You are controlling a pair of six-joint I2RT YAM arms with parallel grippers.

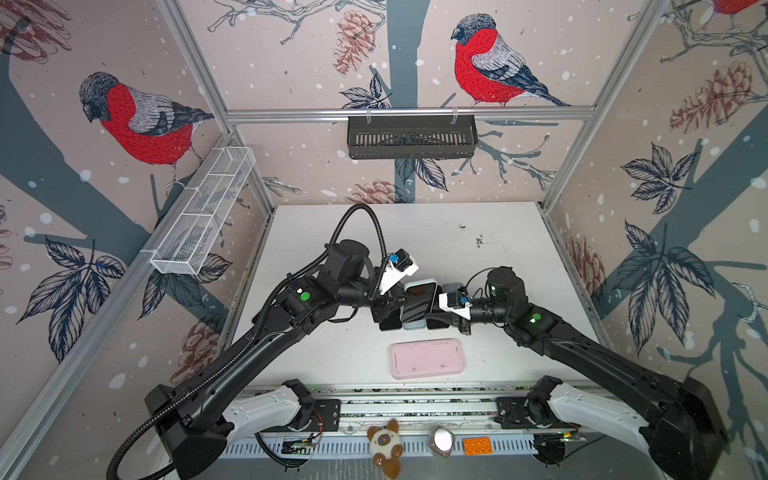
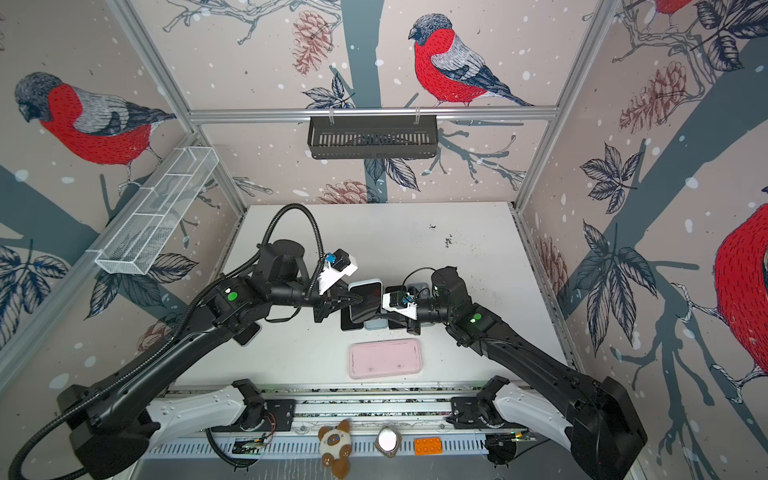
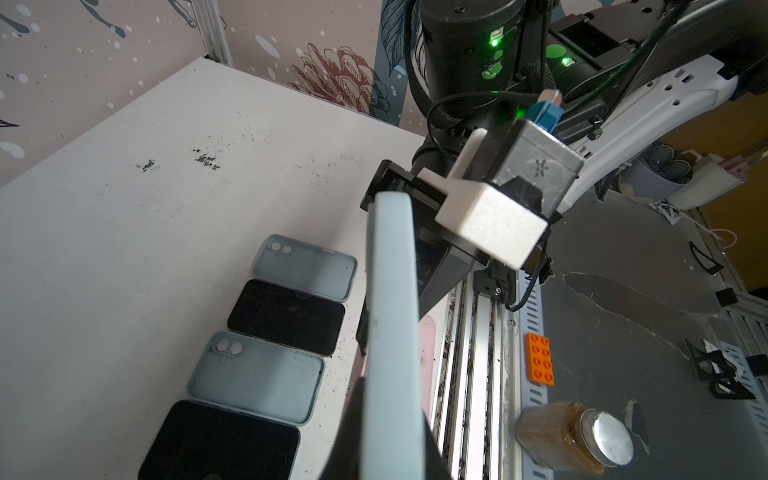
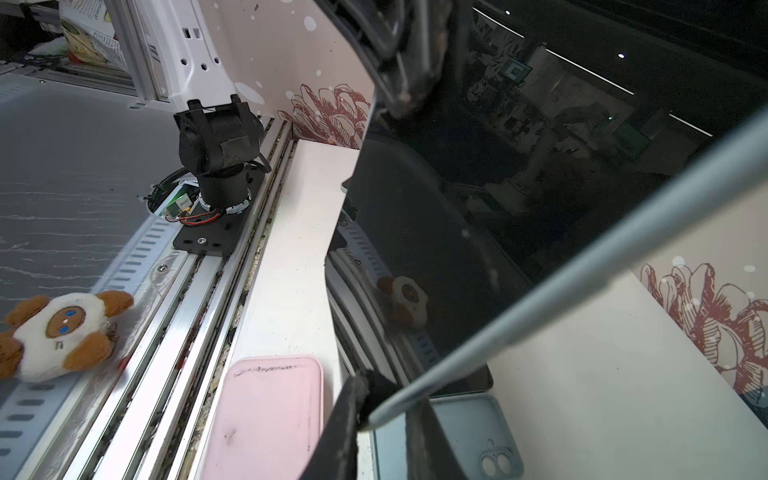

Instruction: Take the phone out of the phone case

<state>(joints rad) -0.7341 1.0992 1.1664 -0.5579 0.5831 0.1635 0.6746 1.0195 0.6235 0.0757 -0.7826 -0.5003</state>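
Observation:
In both top views a phone (image 1: 417, 311) with a black screen sits in a light blue phone case (image 1: 420, 284) and is held up over the middle of the table. My left gripper (image 1: 400, 297) is shut on its left side. In the left wrist view the case (image 3: 392, 316) runs edge-on between the dark fingers (image 3: 353, 436). My right gripper (image 1: 439, 304) holds the right side. The right wrist view shows its fingers (image 4: 349, 415) closed on the case's edge (image 4: 582, 270), beside the dark screen (image 4: 478, 199).
Under the held phone, two bare black phones (image 3: 286, 316) and two empty light blue cases (image 3: 257, 376) lie in a row. A pink tray (image 1: 427, 358) lies nearer the front. A plush toy (image 1: 385, 446), a jar (image 1: 441, 441) and an orange brick (image 1: 477, 446) sit by the front rail.

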